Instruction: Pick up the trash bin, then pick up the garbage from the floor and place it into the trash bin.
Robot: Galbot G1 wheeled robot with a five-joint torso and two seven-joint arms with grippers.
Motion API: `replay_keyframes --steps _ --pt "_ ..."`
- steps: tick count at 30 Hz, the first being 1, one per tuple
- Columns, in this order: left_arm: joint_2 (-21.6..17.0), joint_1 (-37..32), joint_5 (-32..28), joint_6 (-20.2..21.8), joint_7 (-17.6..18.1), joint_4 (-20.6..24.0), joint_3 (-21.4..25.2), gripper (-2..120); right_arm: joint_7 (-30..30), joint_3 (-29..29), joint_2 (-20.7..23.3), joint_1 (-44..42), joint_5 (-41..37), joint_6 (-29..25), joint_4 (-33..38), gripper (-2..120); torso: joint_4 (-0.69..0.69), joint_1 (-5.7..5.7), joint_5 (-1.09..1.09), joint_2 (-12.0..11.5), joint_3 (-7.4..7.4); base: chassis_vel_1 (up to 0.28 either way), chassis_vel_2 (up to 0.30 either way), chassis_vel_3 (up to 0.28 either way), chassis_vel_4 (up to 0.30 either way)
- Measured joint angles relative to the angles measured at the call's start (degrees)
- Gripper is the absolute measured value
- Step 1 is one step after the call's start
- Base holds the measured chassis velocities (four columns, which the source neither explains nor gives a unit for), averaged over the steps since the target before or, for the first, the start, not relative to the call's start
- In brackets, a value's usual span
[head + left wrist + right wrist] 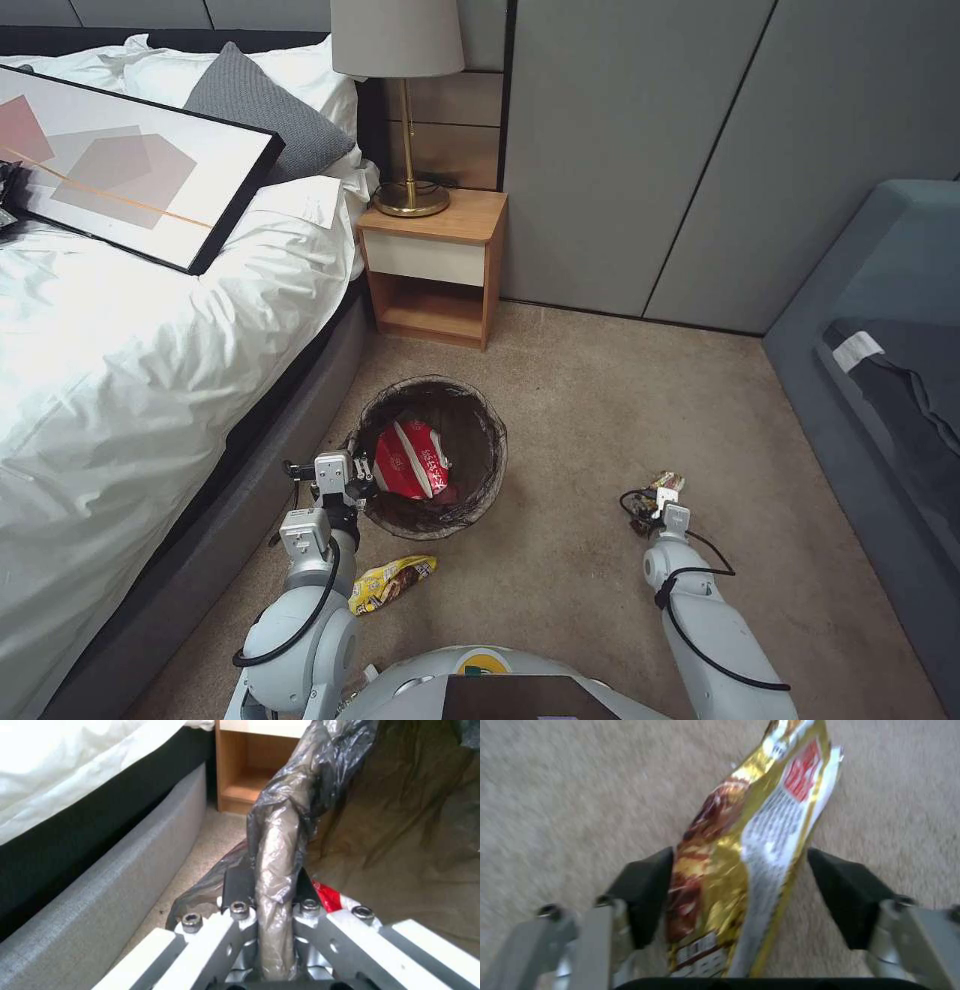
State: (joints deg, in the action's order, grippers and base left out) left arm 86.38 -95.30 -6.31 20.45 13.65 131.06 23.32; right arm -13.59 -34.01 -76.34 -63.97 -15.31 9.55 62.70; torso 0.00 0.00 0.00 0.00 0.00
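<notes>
The trash bin (pixel 470 400), a round pail with a dark bag folded over its rim, is beside the bed on the carpeted floor (pixel 610 410). A crumpled red-white packet (pixel 410 460) lies inside it. My left gripper (pixel 352 484) is shut on the bin's near rim; in the left wrist view the bag-covered rim (pixel 275 843) runs between the fingers of my left gripper (pixel 270 879). My right gripper (pixel 655 503) is to the right of the bin, low over the floor, closing on a gold-yellow snack wrapper (pixel 740 832). Another yellow wrapper (pixel 392 580) lies on the carpet just in front of the bin.
The bed (pixel 150 380) with its grey base runs along the left, close to the bin. A wooden nightstand (pixel 435 265) with a brass lamp (pixel 405 110) stands behind the bin. Grey wardrobe doors (pixel 650 150) close off the back. A dark upholstered seat (pixel 880 340) is on the right.
</notes>
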Motion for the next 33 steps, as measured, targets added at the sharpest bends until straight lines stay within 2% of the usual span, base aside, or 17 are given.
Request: replay_keyframes --steps 1,4,8,10,11,13,15,16,19,29,31,33 --pt "0.0 0.0 0.0 0.0 0.0 0.0 0.0 0 0.0 0.0 0.0 0.0 0.0 0.0 0.0 65 0.00 0.00 0.00 0.0 0.00 0.000 0.000 0.000 0.000" --pt "0.0 0.1 0.0 0.0 0.0 0.0 0.0 0 0.1 0.0 0.0 0.1 0.4 -0.9 -1.5 48 -0.01 0.00 0.00 0.0 0.00 0.000 0.000 0.000 0.000" --pt "-0.1 0.1 0.0 0.0 0.0 0.0 0.0 0 0.2 -0.1 -0.1 0.1 0.6 -1.1 -1.9 38 0.00 0.00 0.00 0.0 0.00 0.000 0.000 0.000 0.000" --pt "-0.1 0.2 0.0 0.0 0.0 0.0 0.0 0 0.3 -0.1 -0.1 0.1 0.8 -1.4 -2.0 29 0.01 0.00 0.00 0.0 0.00 0.000 0.000 0.000 0.000" --pt "-0.1 0.2 0.0 0.0 0.0 0.0 0.0 0 0.3 -0.1 -0.1 0.1 0.8 -1.4 -2.0 29 0.01 0.00 0.00 0.0 0.00 0.000 0.000 0.000 0.000" --pt "-0.1 0.2 0.0 0.0 0.0 0.0 0.0 0 0.3 -0.1 -0.1 0.1 1.1 -1.7 -2.2 17 0.00 0.00 -0.01 0.0 0.00 0.000 0.000 0.000 0.000" --pt "-0.1 0.2 -0.1 0.0 0.0 0.0 0.0 0 0.2 -0.1 -0.1 0.1 1.2 -1.8 -2.2 14 0.00 0.00 -0.01 0.0 0.00 0.000 0.000 0.000 0.000" --pt "-0.1 0.2 -0.1 0.0 0.0 0.0 0.0 0 0.2 -0.1 -0.1 0.1 1.3 -2.0 -2.3 7 0.00 0.00 -0.01 0.0 0.00 0.000 0.000 0.000 0.000" --pt "-0.1 0.2 -0.1 0.0 0.0 0.0 0.0 0 0.2 -0.1 0.0 0.1 1.5 -2.3 -2.5 0 0.00 0.00 -0.01 0.0 0.00 0.000 0.000 0.000 0.000" --pt "-0.1 0.3 -0.1 0.1 0.0 -0.1 0.0 0 -0.1 -0.1 0.0 -0.8 2.3 -3.3 -0.6 0 0.00 0.00 0.00 0.0 0.00 0.000 0.000 0.000 0.000" --pt "-0.1 0.3 -0.1 0.1 0.0 -0.1 0.0 0 -0.2 -0.2 0.0 -1.5 2.5 -3.5 1.1 0 0.00 0.00 0.00 0.0 0.00 0.000 0.000 0.000 0.000" --pt "-0.1 0.4 -0.1 0.1 0.0 -0.3 0.0 0 -0.6 -0.6 0.0 -3.7 3.1 -3.8 7.0 0 0.01 0.00 0.00 0.0 0.00 0.000 0.000 0.000 0.000"
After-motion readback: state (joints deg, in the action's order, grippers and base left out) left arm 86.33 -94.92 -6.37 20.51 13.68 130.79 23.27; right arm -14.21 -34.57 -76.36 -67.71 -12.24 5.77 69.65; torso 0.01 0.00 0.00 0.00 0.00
